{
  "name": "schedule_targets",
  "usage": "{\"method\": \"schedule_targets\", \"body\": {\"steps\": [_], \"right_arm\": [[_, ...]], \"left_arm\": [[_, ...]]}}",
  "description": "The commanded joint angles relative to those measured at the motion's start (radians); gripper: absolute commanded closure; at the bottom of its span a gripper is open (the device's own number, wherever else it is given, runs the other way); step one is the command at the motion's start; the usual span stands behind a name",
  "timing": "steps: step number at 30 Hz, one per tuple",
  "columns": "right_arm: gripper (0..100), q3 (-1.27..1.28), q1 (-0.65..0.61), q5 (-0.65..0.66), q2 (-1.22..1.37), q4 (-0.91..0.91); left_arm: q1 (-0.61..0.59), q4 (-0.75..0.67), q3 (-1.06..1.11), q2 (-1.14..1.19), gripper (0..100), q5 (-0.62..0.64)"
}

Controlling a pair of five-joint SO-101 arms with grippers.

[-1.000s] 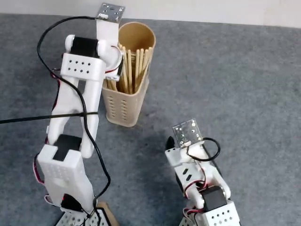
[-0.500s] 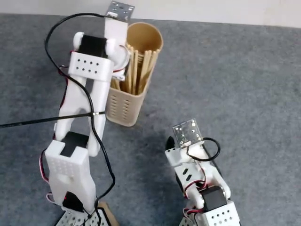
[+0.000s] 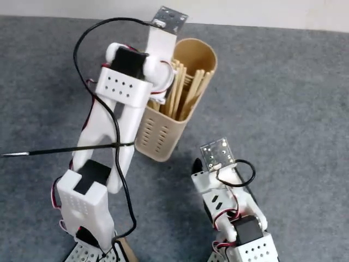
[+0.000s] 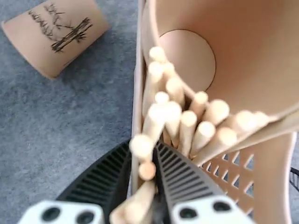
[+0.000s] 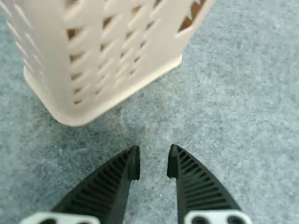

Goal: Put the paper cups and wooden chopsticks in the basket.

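Note:
A beige slotted basket (image 3: 158,136) stands tilted on the grey carpet. It holds a paper cup (image 3: 203,54) and a bundle of wooden chopsticks (image 3: 182,87). My left arm hangs over the basket's rim. In the left wrist view my left gripper (image 4: 143,151) is shut on chopstick ends (image 4: 147,170) right at the basket wall (image 4: 261,163). A second paper cup (image 4: 58,32) with a bamboo print lies on its side on the carpet beyond the basket. My right gripper (image 5: 153,161) is open just above the carpet, a little short of the basket's foot (image 5: 93,60), with nothing between its fingers.
A black cable (image 3: 54,150) crosses the left arm and runs off the left edge. A pale wall strip (image 3: 272,11) borders the carpet at the back. Bare carpet (image 3: 294,109) spreads to the right of the basket.
The left arm has swung to the right, and the basket with its cup and chopsticks has shifted right and tipped further with it. The right arm has not moved.

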Motion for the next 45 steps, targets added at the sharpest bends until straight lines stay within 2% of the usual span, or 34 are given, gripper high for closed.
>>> {"method": "schedule_targets", "body": {"steps": [1, 7, 12, 15, 21, 27, 32, 36, 40, 43, 45], "right_arm": [[88.9, 0.137, 0.012, -0.009, -0.008, 0.002], [88.9, 0.137, 0.012, -0.009, -0.008, 0.002], [88.9, 0.137, 0.012, -0.009, -0.008, 0.002], [88.9, 0.137, 0.01, -0.009, -0.01, 0.002], [88.9, 0.137, 0.01, -0.009, -0.01, 0.002], [88.9, 0.137, 0.01, -0.009, -0.01, 0.002], [88.9, 0.137, 0.01, -0.009, -0.008, 0.002], [88.9, 0.137, 0.01, -0.009, -0.008, 0.002], [88.9, 0.137, 0.01, -0.009, -0.008, 0.002], [88.9, 0.137, 0.01, -0.009, -0.008, 0.002], [88.9, 0.137, 0.01, -0.009, -0.008, 0.002]], "left_arm": [[0.065, 0.0, 0.002, -0.079, 100, 0.005], [0.077, 0.0, 0.101, -0.079, 100, 0.0], [-0.008, 0.0, 0.171, -0.087, 100, -0.109], [-0.044, 0.003, 0.147, -0.093, 97, -0.118], [-0.039, 0.003, 0.093, -0.171, 82, -0.118], [-0.031, -0.005, 0.087, -0.288, 81, -0.118], [-0.047, -0.005, -0.028, -0.387, 81, -0.121], [-0.134, -0.005, -0.127, -0.458, 81, -0.121], [-0.306, -0.006, -0.148, -0.475, 81, -0.112], [-0.42, -0.006, -0.119, -0.418, 80, -0.026], [-0.455, -0.031, -0.07, -0.348, 80, 0.028]]}}
